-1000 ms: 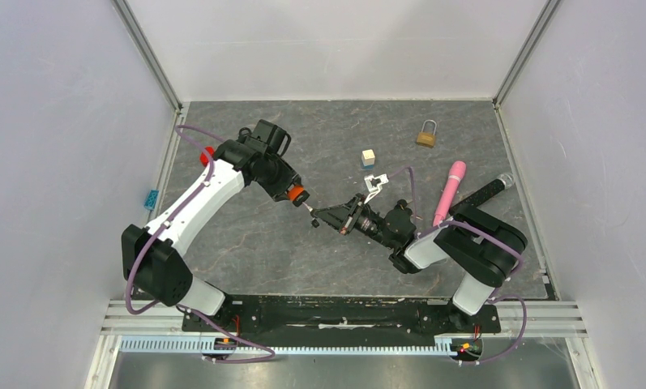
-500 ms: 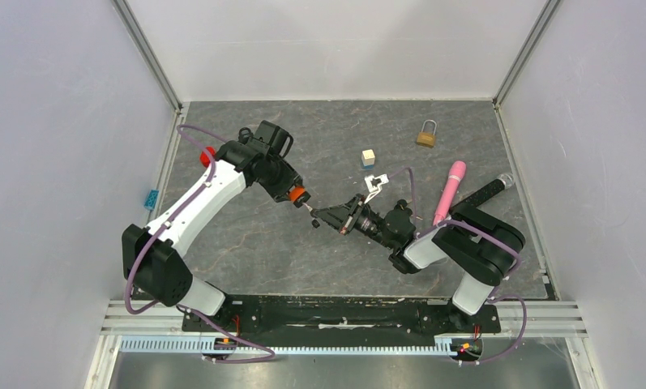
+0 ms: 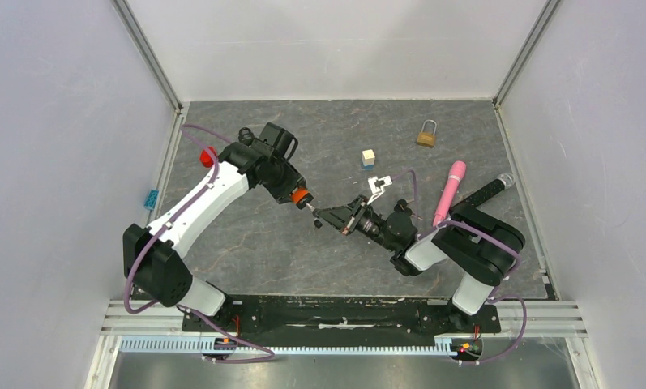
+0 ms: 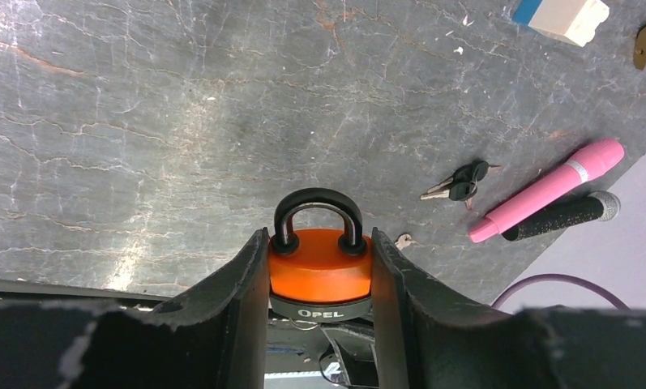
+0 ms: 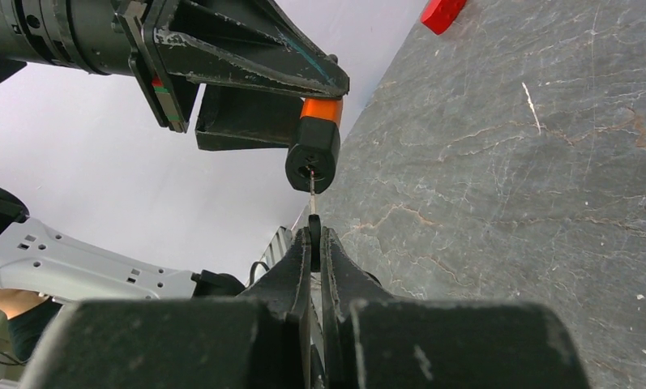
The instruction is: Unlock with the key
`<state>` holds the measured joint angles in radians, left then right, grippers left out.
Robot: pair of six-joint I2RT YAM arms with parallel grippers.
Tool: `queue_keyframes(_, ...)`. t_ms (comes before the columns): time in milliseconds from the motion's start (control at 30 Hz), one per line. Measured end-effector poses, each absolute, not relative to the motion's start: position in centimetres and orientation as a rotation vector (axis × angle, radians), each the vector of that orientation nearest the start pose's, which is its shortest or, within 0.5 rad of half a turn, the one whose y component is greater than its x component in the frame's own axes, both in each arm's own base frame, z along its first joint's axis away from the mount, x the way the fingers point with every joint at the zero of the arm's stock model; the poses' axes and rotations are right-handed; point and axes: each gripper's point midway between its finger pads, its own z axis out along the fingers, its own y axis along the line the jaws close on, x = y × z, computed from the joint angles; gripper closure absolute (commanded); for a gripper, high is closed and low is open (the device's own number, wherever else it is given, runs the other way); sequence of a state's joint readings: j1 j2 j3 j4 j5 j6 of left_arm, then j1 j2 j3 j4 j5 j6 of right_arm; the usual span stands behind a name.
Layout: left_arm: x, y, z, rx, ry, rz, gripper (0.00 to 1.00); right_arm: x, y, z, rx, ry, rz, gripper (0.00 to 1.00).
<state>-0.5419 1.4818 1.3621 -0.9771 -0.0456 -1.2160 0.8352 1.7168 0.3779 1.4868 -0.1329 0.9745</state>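
Grey marbled tabletop (image 3: 246,251), pale walls (image 3: 52,162) — orange padlock (image 4: 320,271) held above it.

- Dark grey, pale-veined stone-look tabletop (image 3: 263,251), walled on the left, far and right sides.
- Small brass padlock with a steel shackle (image 3: 425,134), lying flat at the far right.
- Little cream cube with a blue face (image 3: 369,157), left of the brass padlock, well apart from it.
- Pink plastic cylinder (image 3: 450,191) on the right, just beside a black rod with a silver tip (image 3: 491,190).
- Small red block (image 3: 207,156) on the left.
- Bunch of black-headed keys (image 4: 457,181), near the pink cylinder's tapered end.
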Motion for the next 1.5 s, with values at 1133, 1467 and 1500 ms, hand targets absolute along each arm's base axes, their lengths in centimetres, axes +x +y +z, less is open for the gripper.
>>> queue_keyframes(1133,26.7,-24.4,15.9,-0.982,2.428,-0.409,0.98,24.0,32.7,13.6,0.132,1.719,1.533,1.00)
queue_keyframes(1467,27.0,-25.3,14.6,-0.938,2.406,-0.461,0.98,24.5,31.8,11.4,0.272,1.837,1.632,1.00)
queue_keyframes(1500,27.1,-25.4,14.6,-0.922,2.399,-0.480,0.98,24.6,31.7,11.3,0.285,1.845,1.646,1.00)
